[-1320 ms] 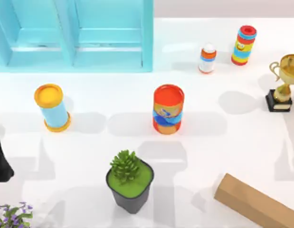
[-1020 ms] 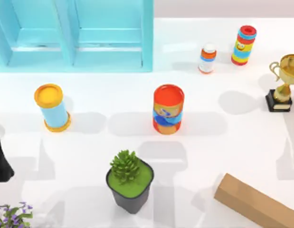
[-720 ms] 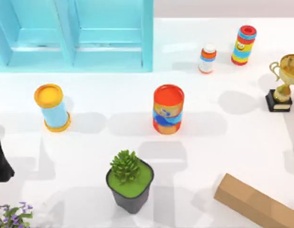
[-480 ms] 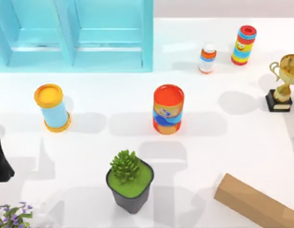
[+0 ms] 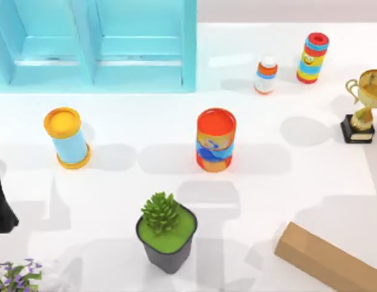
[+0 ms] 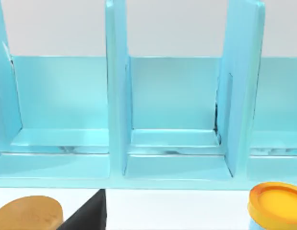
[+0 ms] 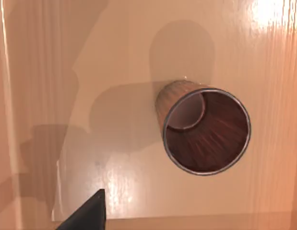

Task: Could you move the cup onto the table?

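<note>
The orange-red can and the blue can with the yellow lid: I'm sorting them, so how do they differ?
The orange-red can has an orange-red top and blue swirls on its side; the blue can is plain light blue with a yellow lid and base rim. The orange-red can looks wider and stands mid-table; the blue can stands toward the left. Both are upright cylinders on the table.

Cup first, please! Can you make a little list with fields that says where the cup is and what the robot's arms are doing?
cup: the cup stands upright and open-mouthed on a shiny wooden surface, in the right wrist view
cup held: no, nothing touches it
right pincer: above the cup, looking down on it; one dark fingertip shows beside it
left arm: parked at the table's left edge, facing the light-blue cabinet
task state: cup not yet on the table
</note>
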`<state>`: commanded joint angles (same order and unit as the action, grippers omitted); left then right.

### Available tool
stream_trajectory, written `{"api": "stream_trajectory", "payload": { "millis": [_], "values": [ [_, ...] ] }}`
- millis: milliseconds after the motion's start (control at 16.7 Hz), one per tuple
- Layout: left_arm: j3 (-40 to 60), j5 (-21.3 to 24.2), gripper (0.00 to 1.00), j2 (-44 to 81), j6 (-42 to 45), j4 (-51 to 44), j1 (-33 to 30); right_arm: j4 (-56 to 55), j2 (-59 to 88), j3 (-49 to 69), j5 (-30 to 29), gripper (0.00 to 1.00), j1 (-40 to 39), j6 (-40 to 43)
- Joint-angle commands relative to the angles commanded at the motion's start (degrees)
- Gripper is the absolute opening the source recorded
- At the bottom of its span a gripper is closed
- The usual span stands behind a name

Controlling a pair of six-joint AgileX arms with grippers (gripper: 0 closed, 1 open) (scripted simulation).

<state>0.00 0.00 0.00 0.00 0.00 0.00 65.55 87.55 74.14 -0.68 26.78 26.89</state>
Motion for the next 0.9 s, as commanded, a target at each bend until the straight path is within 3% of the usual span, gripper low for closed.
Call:
{"api": "stream_trajectory", "payload": {
  "millis": [360,900],
  "values": [
    [0.0,0.0,1.0,0.0,0.0,0.0,0.0,10.6,13.5,13.0,0.7,1.0,4.9,4.0],
    [0.0,0.0,1.0,0.0,0.0,0.0,0.0,11.1,11.8,11.6,0.7,1.0,5.0,4.1]
  ]
}}
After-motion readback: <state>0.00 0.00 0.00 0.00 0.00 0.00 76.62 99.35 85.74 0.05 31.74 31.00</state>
